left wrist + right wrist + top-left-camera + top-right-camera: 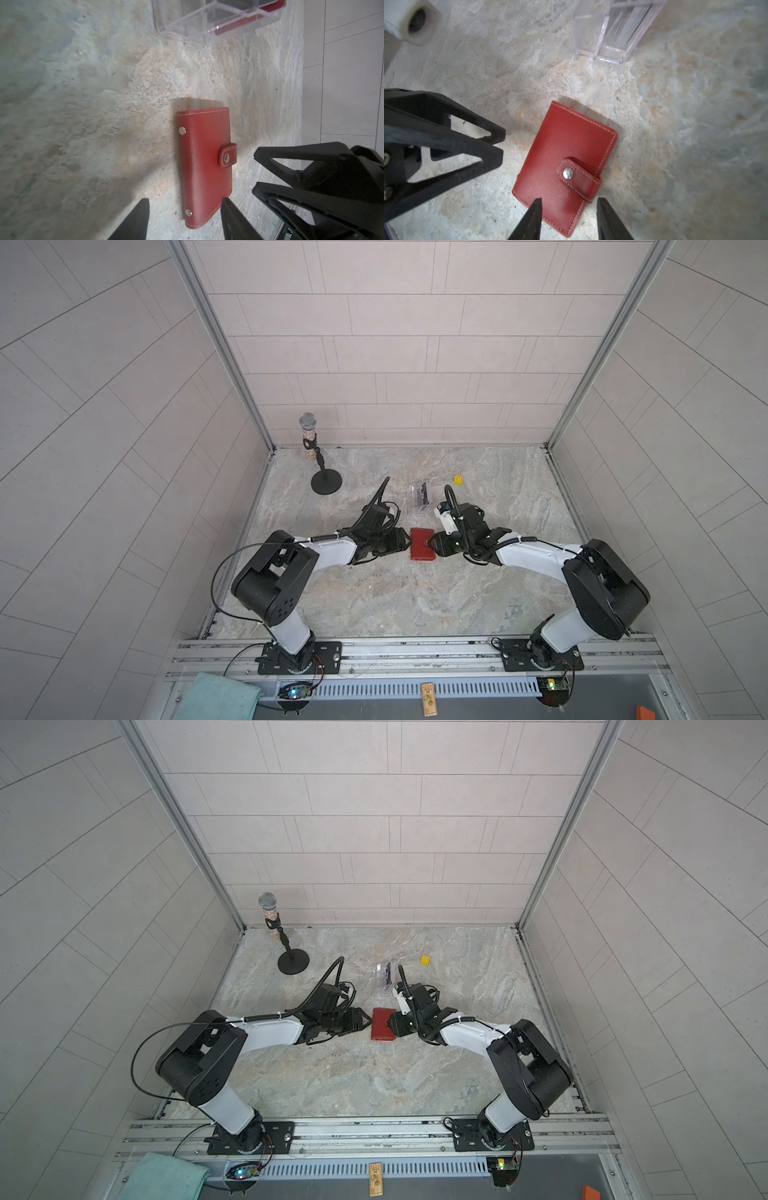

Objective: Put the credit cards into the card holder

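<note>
Closest to the right wrist camera is the right claw [569,199]. Its two black tips stand about half open with a gap between them, and they hold nothing. The snap tab [577,176] of the card holder [556,141] sits just ahead of that gap. The left claw [185,199] looks much the same in its own wrist view. It is about half open and empty, and part of the card holder [204,158] shows between its tips. I cannot tell if a tip touches the red cover.

In both top views the card holder [422,544] [382,1024] lies flat on the desk [415,605] in the middle of the frame. The left claw is just at its left edge and the right claw just at its right edge. The card holder is shut, with its tab snapped down.

The credit cards [424,493] stand in the clear stand [415,510], just above the card holder in the frame. None is in the card holder yet.

So I think this is the first step: get the card holder open. Next, one claw needs to pin the red cover so it does not slide. The other needs to pinch the small tab and pull the snap free. The tab is thin and lies flat, so the pinch has to be neat.
</note>
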Action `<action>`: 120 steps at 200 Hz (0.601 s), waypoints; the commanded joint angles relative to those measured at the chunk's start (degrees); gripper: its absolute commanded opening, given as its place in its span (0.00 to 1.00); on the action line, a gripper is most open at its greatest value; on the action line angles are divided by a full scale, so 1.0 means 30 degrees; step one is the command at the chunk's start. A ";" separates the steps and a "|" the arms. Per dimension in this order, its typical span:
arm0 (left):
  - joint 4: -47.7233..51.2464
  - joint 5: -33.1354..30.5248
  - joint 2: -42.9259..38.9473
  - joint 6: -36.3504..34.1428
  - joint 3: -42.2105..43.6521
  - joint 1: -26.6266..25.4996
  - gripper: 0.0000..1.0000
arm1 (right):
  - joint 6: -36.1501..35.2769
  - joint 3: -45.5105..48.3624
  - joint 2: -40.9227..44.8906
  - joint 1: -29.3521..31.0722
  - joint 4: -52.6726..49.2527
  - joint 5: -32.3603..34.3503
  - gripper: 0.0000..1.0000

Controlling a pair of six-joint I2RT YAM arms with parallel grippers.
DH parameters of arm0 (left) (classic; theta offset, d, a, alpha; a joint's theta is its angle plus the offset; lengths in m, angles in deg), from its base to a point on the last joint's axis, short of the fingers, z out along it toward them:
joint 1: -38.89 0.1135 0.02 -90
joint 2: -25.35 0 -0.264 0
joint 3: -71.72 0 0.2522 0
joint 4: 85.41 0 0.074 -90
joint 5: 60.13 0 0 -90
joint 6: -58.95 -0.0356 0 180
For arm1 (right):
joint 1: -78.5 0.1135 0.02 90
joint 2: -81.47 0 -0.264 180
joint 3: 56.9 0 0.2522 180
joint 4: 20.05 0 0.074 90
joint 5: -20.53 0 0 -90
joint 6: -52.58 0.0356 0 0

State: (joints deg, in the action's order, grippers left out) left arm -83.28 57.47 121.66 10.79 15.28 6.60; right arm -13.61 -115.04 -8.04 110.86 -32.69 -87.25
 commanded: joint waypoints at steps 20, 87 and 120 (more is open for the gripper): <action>-0.1011 0.0736 0.1185 0.0586 -0.0918 -0.0204 0.57 | -0.0248 -0.1224 -0.1418 0.0141 -0.0258 -0.0140 0.45; -0.2509 0.1425 0.2992 0.1399 -0.1241 -0.0449 0.50 | -0.0262 -0.1506 -0.3073 0.0128 -0.0452 -0.0268 0.43; -0.3360 0.1782 0.3525 0.1968 -0.1112 -0.0527 0.40 | -0.0244 -0.1142 -0.3427 0.0114 -0.0233 -0.0012 0.43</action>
State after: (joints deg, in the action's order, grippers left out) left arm -91.87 61.93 130.49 15.21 12.07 5.57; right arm -14.46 -119.85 -16.57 110.86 -33.06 -87.67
